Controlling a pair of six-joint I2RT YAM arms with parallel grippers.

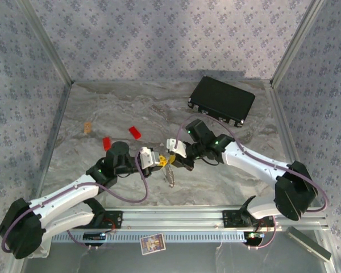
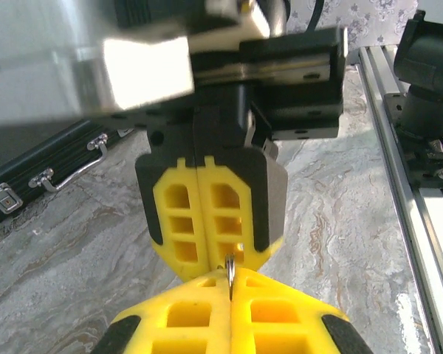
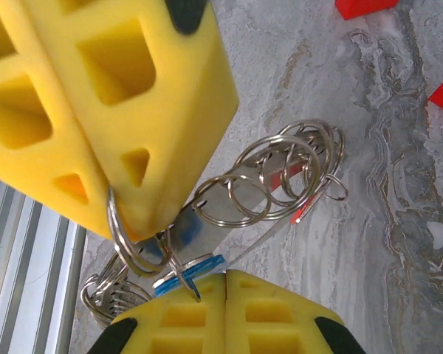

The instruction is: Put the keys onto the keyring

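yellow ribbed fingertips of the right gripper are pressed together with no gap, and at their very tip they pinch the blue-headed key, whose blue plastic lies over the tip of the left pad. just above it the left gripper comes from the opposite side, almost tip to tip with the right one. its jaws are also tight together and they clamp a thin silvery wire loop of the keyring, which curves out below its pads. in the left wrist view this wire stands as a thin edge in the seam between the two lower yellow pads. from the two grips a bunch of silvery split rings spreads to the right, one ring overlapping the other. a flat shiny metal strip runs through them; whether it is a key blade i cannot tell. a small red part shows among these rings, too hidden to name. seen from above, both grippers meet over the middle of the marbled grey table, and the ring bunch hangs from them toward the near edge; i cannot tell if its end touches the table. two flat red pieces lie just behind the left arm, well apart from the grips. a black box with metal latches sits at the far right.
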